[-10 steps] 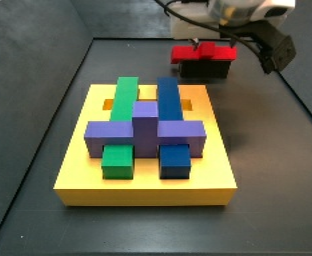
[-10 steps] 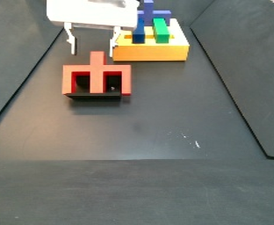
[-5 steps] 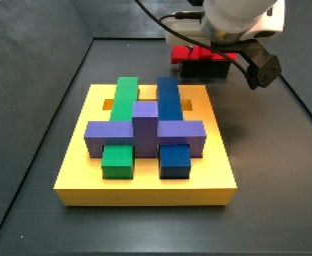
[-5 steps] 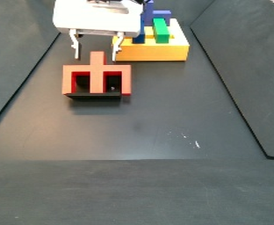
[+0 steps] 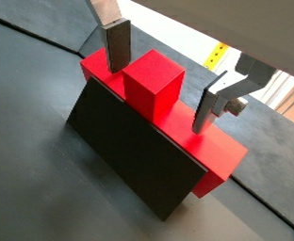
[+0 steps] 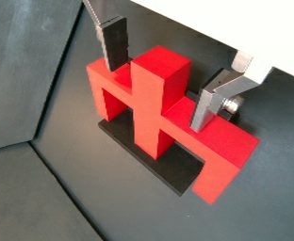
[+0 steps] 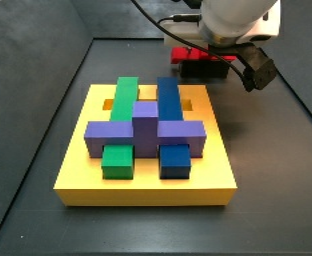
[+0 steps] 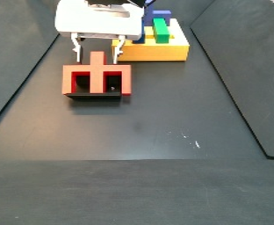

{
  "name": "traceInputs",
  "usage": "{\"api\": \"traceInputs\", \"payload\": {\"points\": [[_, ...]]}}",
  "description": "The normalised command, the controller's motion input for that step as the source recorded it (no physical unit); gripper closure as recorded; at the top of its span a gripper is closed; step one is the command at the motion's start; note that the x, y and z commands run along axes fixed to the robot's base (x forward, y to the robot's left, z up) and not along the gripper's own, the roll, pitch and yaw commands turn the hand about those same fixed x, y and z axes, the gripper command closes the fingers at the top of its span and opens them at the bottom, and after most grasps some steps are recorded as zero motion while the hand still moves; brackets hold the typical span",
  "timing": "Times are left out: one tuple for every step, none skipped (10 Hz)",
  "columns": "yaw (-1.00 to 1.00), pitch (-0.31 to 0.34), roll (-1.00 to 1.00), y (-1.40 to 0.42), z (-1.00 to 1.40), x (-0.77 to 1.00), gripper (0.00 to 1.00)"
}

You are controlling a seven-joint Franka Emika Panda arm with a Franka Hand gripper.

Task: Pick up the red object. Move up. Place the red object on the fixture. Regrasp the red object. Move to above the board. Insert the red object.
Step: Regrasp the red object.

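The red object (image 5: 154, 83) (image 6: 147, 94) rests on the black fixture (image 5: 131, 151) (image 6: 147, 158), with its centre tab pointing up at the wrist. My gripper (image 5: 160, 99) (image 6: 157, 97) is open and astride that tab. One finger stands on each side, with a small gap to the red in both wrist views. In both side views the gripper (image 7: 207, 54) (image 8: 99, 54) hangs low over the red object (image 7: 186, 54) (image 8: 75, 81) and the fixture (image 7: 206, 71) (image 8: 95, 97). The yellow board (image 7: 145, 182) (image 8: 151, 52) lies apart from them.
Green (image 7: 124, 95), blue (image 7: 168, 98) and purple (image 7: 145, 130) interlocked blocks sit on the board. Dark walls edge the black floor (image 8: 140, 141). The arm's cable (image 7: 166, 22) loops above the fixture.
The gripper has come down over the red object, so its fingers now flank the centre tab. The red object and the fixture have not moved.
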Motion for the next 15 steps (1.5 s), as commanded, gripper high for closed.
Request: {"api": "traceInputs", "payload": {"points": [[0.00, 0.000, 0.00, 0.00, 0.00, 0.00, 1.00], [0.00, 0.000, 0.00, 0.00, 0.00, 0.00, 1.00], [0.00, 0.000, 0.00, 0.00, 0.00, 0.00, 1.00], [0.00, 0.000, 0.00, 0.00, 0.00, 0.00, 1.00], [0.00, 0.000, 0.00, 0.00, 0.00, 0.00, 1.00], [0.00, 0.000, 0.00, 0.00, 0.00, 0.00, 1.00], [0.00, 0.000, 0.00, 0.00, 0.00, 0.00, 1.00], [0.00, 0.000, 0.00, 0.00, 0.00, 0.00, 1.00], [0.00, 0.000, 0.00, 0.00, 0.00, 0.00, 1.00], [0.00, 0.000, 0.00, 0.00, 0.00, 0.00, 1.00], [0.00, 0.000, 0.00, 0.00, 0.00, 0.00, 1.00], [0.00, 0.000, 0.00, 0.00, 0.00, 0.00, 1.00], [0.00, 0.000, 0.00, 0.00, 0.00, 0.00, 1.00], [0.00, 0.000, 0.00, 0.00, 0.00, 0.00, 1.00], [0.00, 0.000, 0.00, 0.00, 0.00, 0.00, 1.00]]}}
